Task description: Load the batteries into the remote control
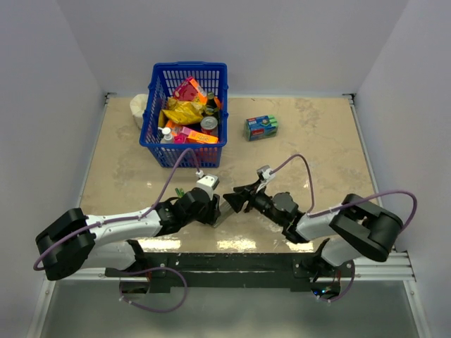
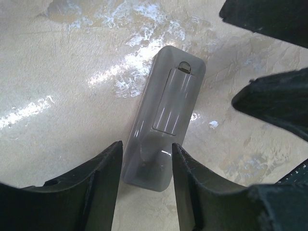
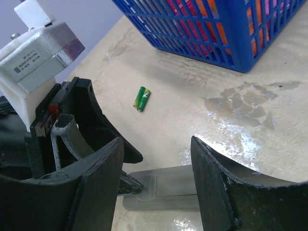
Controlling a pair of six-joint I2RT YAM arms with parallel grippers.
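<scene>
The grey remote control [image 2: 166, 110] lies flat on the table, back up, with its small cover in place. My left gripper [image 2: 147, 147] is shut on its near end, one finger pressed to each long side. In the right wrist view the remote control [image 3: 192, 185] runs across under my right gripper [image 3: 155, 144], whose jaws stand wide open above it and hold nothing. From the top, both grippers meet near the front middle of the table, left gripper [image 1: 213, 209] and right gripper [image 1: 232, 199] tip to tip. The batteries are in view.
A pair of small bright-green batteries [image 3: 141, 98] lies on the table behind the left gripper, also seen from above as green sticks [image 1: 180, 191]. A blue basket [image 1: 153, 113] full of packets stands at the back left. A blue-green box [image 1: 261, 127] sits to its right.
</scene>
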